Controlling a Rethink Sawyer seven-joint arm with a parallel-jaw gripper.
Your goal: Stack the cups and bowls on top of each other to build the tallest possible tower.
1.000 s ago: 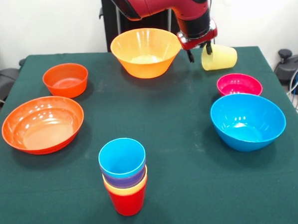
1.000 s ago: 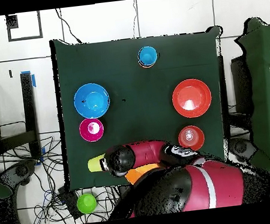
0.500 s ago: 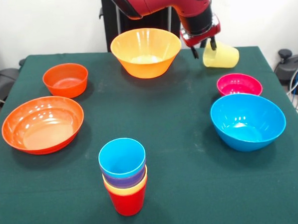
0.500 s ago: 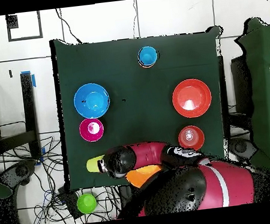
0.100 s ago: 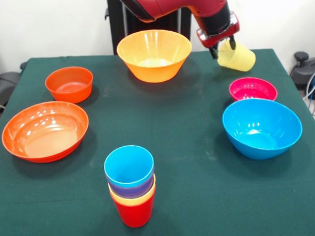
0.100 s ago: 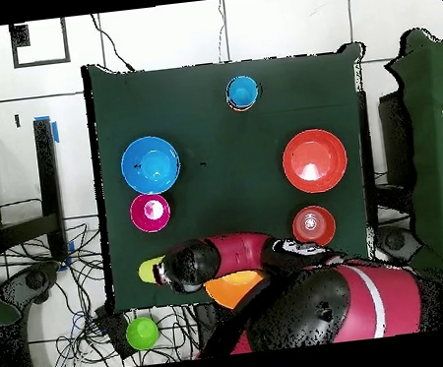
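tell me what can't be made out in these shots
- Overhead view: the hand is hidden under the arm; only a sliver of the pale yellow cup shows.
- Overhead view: the large yellow-orange bowl is mostly covered by the arm.
- Front view: the hand grips the pale yellow cup, but its contact on the rim is too small to read.
- Front view: the stack hides the inner cups except for their rims.

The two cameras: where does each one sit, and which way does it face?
Front view: sits across the table, facing the robot; shows the red arm from the front, its hand holding the pale yellow cup.
Overhead view: sits above the table, looking straight down; the red arm fills the bottom.
Both show the cup stack, the large blue bowl and the magenta-pink bowl.
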